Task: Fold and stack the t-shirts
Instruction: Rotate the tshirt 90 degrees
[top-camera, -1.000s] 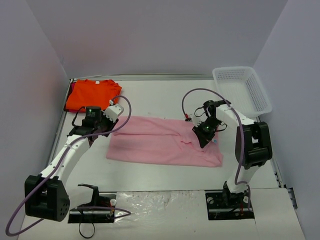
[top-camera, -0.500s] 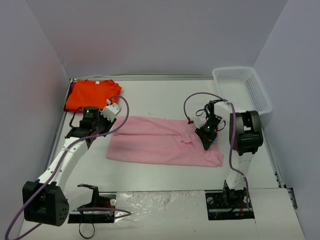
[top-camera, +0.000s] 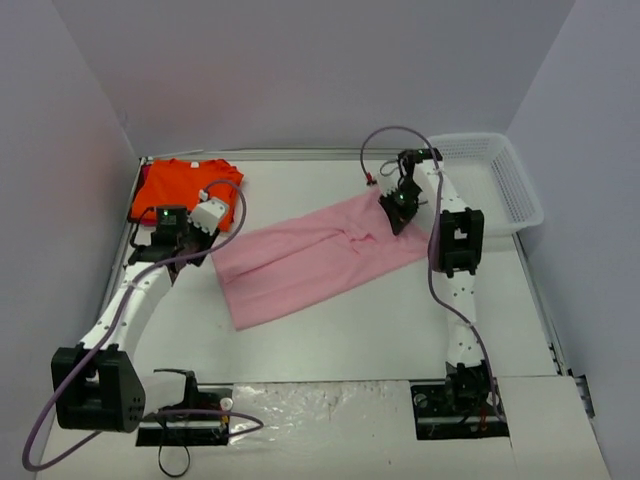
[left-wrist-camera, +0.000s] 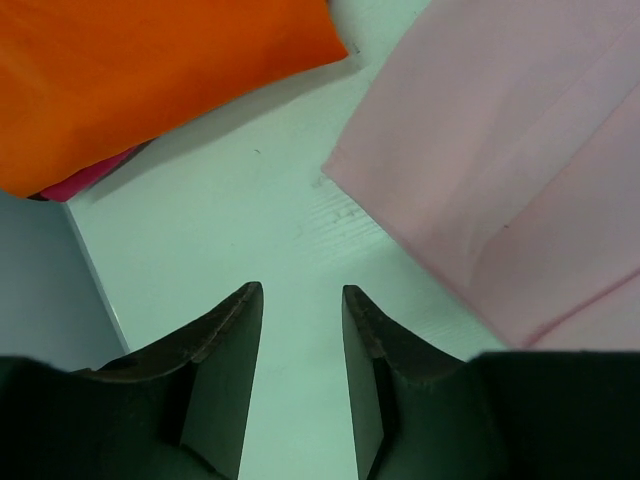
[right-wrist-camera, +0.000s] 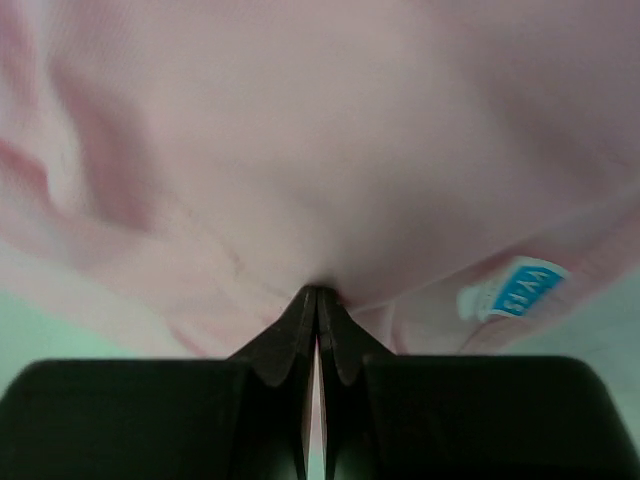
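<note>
A small blue tag (right-wrist-camera: 515, 290) on the pink t-shirt (right-wrist-camera: 300, 150) has white letters. They are tilted but clear enough to make out.

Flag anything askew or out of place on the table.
The pink shirt lies slanted across the table, its far right end pinched in the shut right gripper. A magenta scrap peeks from under the orange shirt. Nothing else stands out.

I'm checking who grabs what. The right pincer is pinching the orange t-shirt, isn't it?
No. The right pincer is pinching the pink t-shirt, as the right wrist view shows. The orange t-shirt lies apart from it.
</note>
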